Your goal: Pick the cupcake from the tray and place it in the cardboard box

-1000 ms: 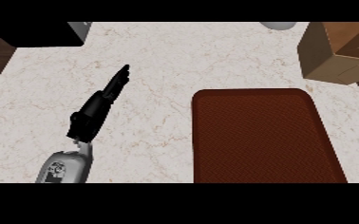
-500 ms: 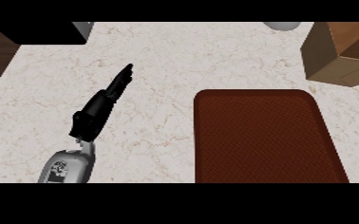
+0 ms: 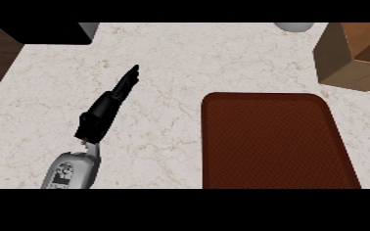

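left hand (image 3: 103,111) stretched flat over the pale marble counter (image 3: 217,58), fingers straight and pressed together, pointing up and to the right, holding nothing. grey forearm (image 3: 71,170) entering from the lower edge behind it. well to the right, dark red-brown tray (image 3: 274,142), surface bare. beyond the tray's far right corner, open cardboard box (image 3: 345,58), cut off by the right edge. cupcake nowhere visible. right hand out of view. small grey round object (image 3: 292,26) at the top edge.

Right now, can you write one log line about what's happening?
left hand: open, over counter | right hand: unseen | tray: no cupcake showing | cardboard box: top right
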You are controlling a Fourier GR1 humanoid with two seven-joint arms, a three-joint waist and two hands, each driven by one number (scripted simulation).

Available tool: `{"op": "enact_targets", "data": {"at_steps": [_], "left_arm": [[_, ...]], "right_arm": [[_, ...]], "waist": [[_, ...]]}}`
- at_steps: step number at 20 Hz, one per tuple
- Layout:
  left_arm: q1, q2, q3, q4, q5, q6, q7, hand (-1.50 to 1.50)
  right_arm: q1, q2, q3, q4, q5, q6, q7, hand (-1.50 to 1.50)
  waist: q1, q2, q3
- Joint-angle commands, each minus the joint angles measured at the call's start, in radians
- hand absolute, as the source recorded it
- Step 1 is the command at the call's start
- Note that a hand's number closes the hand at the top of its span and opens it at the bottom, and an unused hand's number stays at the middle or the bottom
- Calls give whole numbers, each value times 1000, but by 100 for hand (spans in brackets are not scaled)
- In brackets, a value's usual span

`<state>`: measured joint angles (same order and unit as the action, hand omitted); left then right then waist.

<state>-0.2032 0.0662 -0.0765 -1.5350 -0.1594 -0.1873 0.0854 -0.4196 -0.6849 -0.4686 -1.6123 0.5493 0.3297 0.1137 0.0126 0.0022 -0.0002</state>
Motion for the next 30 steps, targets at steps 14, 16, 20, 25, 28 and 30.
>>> {"op": "enact_targets", "data": {"at_steps": [14, 16, 20, 25, 28, 30], "left_arm": [[30, 29, 19, -77, 26, -51, 27, 0], [-28, 32, 34, 3, 24, -54, -6, 0], [-19, -36, -8, 47, -31, 16, -40, 0], [-5, -4, 7, 1, 7, -31, -16, 0], [-12, -18, -9, 22, -20, -13, -31, 0], [-42, -16, -5, 8, -6, -26, 2, 0]], "right_arm": [[-312, -26, 176, 646, 237, -286, -183, 150], [-390, -53, 161, 836, 260, -337, -248, 150], [-407, -22, 174, 956, 293, -408, -288, 150], [-450, -11, 64, 1134, 193, -355, -262, -150], [-452, 21, 75, 1238, 211, -395, -309, -150], [-478, 16, 50, 1289, 194, -412, -361, -150]], "waist": [[10, 1, 0], [18, 8, 1], [8, 6, 1], [25, 12, 2], [25, 14, 2], [33, 16, 3]]}}
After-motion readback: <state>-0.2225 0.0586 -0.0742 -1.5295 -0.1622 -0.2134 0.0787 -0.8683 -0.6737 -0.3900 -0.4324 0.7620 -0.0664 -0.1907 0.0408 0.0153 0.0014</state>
